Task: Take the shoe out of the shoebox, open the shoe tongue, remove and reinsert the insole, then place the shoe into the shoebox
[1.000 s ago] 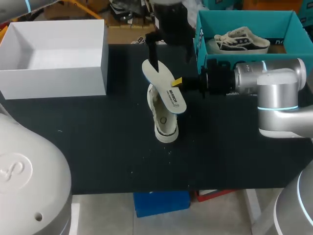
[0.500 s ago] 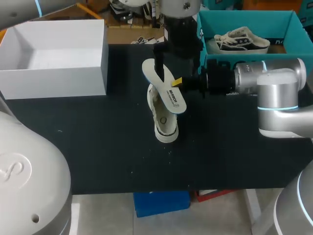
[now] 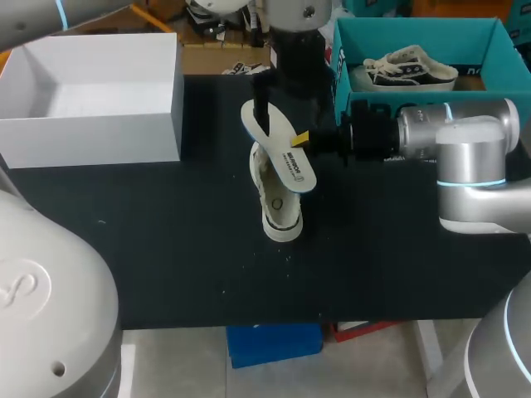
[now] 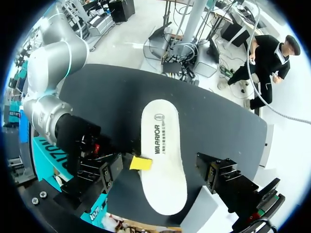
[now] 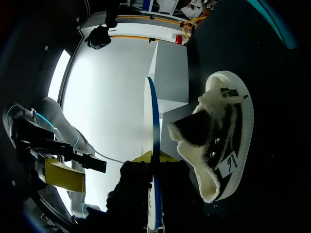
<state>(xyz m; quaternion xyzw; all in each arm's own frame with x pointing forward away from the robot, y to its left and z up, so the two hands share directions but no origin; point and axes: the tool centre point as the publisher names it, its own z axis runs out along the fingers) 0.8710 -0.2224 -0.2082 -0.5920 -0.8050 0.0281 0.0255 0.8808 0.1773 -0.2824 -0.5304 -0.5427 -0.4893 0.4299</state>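
A white insole point(image 3: 280, 152) hangs tilted above the table, and my right gripper point(image 3: 300, 138) is shut on its edge from the right. Under it a cream canvas shoe point(image 3: 278, 201) stands upright on the black table point(image 3: 166, 240). My left gripper point(image 3: 289, 98) hovers over the insole's far end, open. In the left wrist view the insole point(image 4: 163, 155) lies between the wide-apart fingers point(image 4: 97, 174), neither touching it. In the right wrist view the insole point(image 5: 153, 121) shows edge-on above the yellow tips of my right gripper point(image 5: 151, 156), with the shoe point(image 5: 221, 145) beside it.
A teal shoebox point(image 3: 489, 33) at the back right holds a second shoe point(image 3: 411, 70). An open white box point(image 3: 91, 137) stands at the back left. My right arm point(image 3: 465, 157) stretches across the table's right side.
My left gripper has come a little lower and shifted slightly over the insole's far end. The right gripper, insole and shoe have kept still.
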